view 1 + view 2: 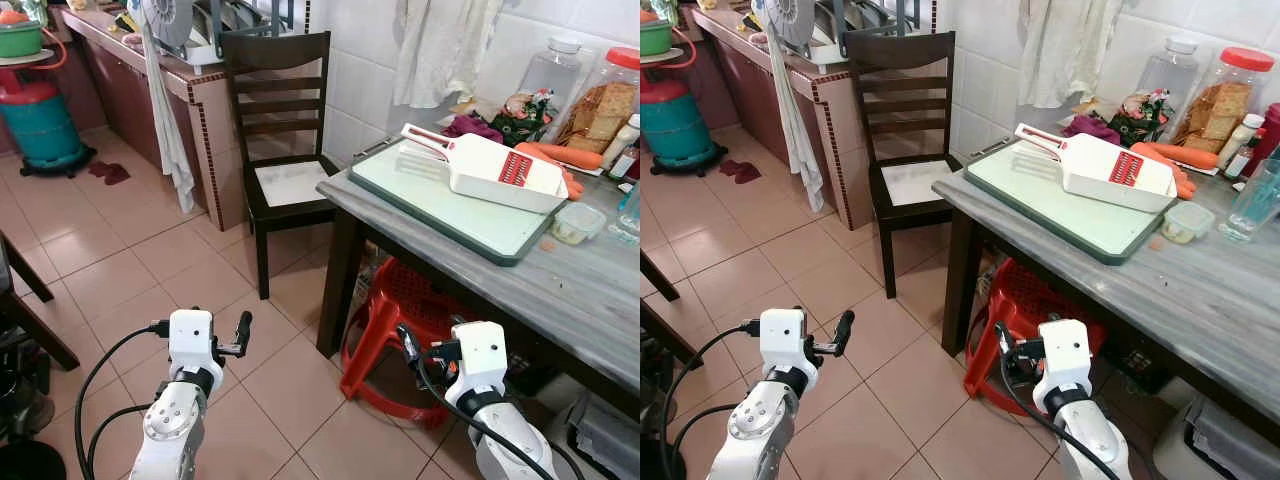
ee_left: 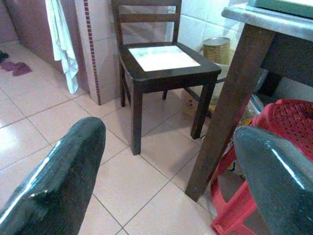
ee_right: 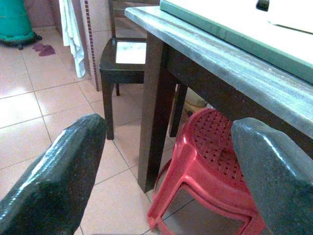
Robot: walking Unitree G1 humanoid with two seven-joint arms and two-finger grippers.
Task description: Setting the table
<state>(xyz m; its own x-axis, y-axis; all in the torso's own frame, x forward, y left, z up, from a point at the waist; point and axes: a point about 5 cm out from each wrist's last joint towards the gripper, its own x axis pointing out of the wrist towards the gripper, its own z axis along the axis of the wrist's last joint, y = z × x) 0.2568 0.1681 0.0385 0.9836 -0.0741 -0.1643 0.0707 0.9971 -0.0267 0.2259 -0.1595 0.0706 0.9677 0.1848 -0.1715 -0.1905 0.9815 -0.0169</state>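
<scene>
Table: grey stone top on dark legs, landmark for everything below.
Cutting board: green-rimmed, flat on the table near its corner.
Slicer: white with a red blade, lying on the board.
Tub: small lidded one, on the table just beside the board.
Carrots: on the table behind the slicer.
Glass: upright on the table, beyond the tub.
Stool: red plastic, tucked under the table.
Chair: dark wood, beside the table's corner.
Left gripper: high over the floor tiles, short of the table, fingers apart, holding nothing.
Right gripper: level with the table edge, in front of the stool, fingers apart, holding nothing.

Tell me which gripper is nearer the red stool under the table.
Right. The right gripper hangs just in front of the red stool, jaws open. The left gripper is farther off over the floor tiles, toward the dark chair, also open.
</scene>
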